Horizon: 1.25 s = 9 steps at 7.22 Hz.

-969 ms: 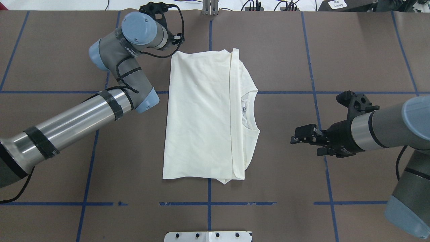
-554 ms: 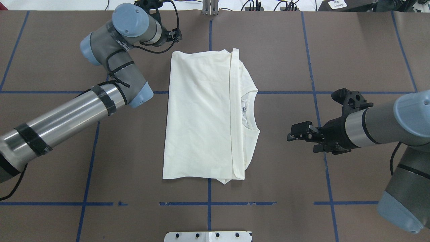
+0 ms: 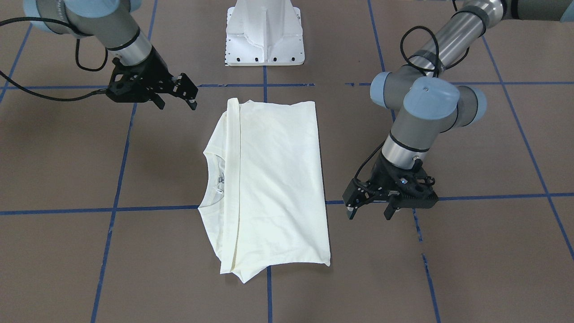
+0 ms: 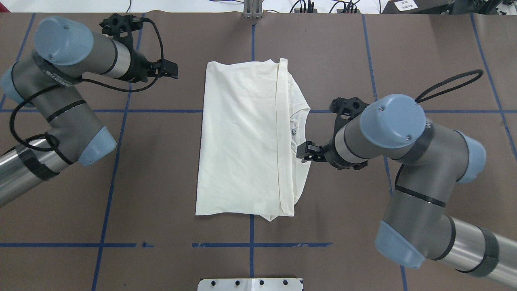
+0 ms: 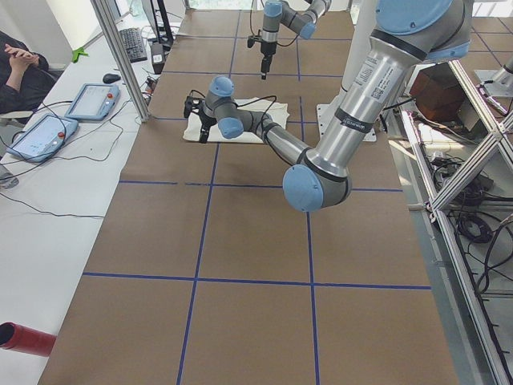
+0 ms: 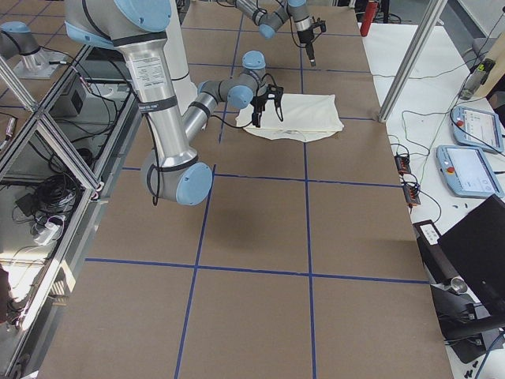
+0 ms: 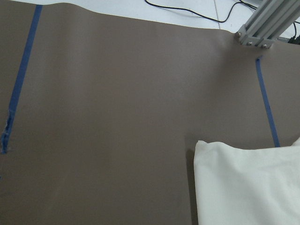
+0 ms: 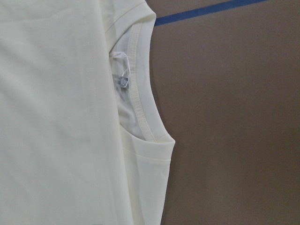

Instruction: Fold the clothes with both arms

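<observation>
Where the T-shirt [image 4: 242, 137] lies: flat on the middle of the brown table [image 4: 343, 60], folded into a long rectangle, plain cream side up
Fold: hemmed edge runs the shirt's length, nearer its right side; a narrower layer sticks out past it toward the right arm
Collar [image 4: 301, 121]: on that right-hand layer, opening faces the right arm, small white label [image 8: 124, 79] inside
Right arm [image 4: 387, 125]: enters at the near right corner, elbow bent sharply back, wrist reaching left to the shirt, well above the table
Right gripper [image 4: 302, 152]: at the shirt's collar-side edge, just on the robot's side of the collar; jaws parted, nothing between them; tips well above the cloth, not touching it
Right wrist view: looks down on collar, label and bare table beside them, fingers out of shot
Left arm [image 4: 64, 44]: enters at the left edge, doubled up at the elbow, wrist turned toward the shirt
Left gripper [image 4: 173, 69]: over bare table near the shirt's far left corner, apart from the cloth; jaws parted, holding nothing
Left wrist view: shirt corner at lower right, rest bare table, fingers out of shot
Table marks: blue tape lines [image 4: 161, 110] in a grid
Also: white pedestal base [image 4: 250, 284] at the near edge; a person [image 5: 16, 72] sits at the side desk in the left side view
</observation>
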Each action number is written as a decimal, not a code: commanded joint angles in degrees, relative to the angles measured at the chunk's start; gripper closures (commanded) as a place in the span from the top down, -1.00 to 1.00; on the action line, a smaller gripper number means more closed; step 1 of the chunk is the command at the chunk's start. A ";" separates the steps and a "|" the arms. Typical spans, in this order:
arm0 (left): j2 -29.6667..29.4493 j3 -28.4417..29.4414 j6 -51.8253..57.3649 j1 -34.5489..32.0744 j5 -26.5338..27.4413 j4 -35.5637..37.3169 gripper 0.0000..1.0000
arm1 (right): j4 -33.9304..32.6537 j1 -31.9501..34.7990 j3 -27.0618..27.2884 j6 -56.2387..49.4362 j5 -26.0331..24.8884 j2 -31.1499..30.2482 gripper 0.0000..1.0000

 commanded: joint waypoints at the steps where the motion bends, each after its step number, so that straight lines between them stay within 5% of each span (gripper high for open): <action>1: 5.83 -7.60 0.05 0.15 -3.02 0.11 1.00 | -5.67 -4.55 -4.14 -2.61 -4.11 6.29 1.00; 9: 7.25 -7.80 -0.04 0.50 -3.99 -0.50 1.00 | -15.00 -10.72 -15.15 -11.31 -5.53 14.14 1.00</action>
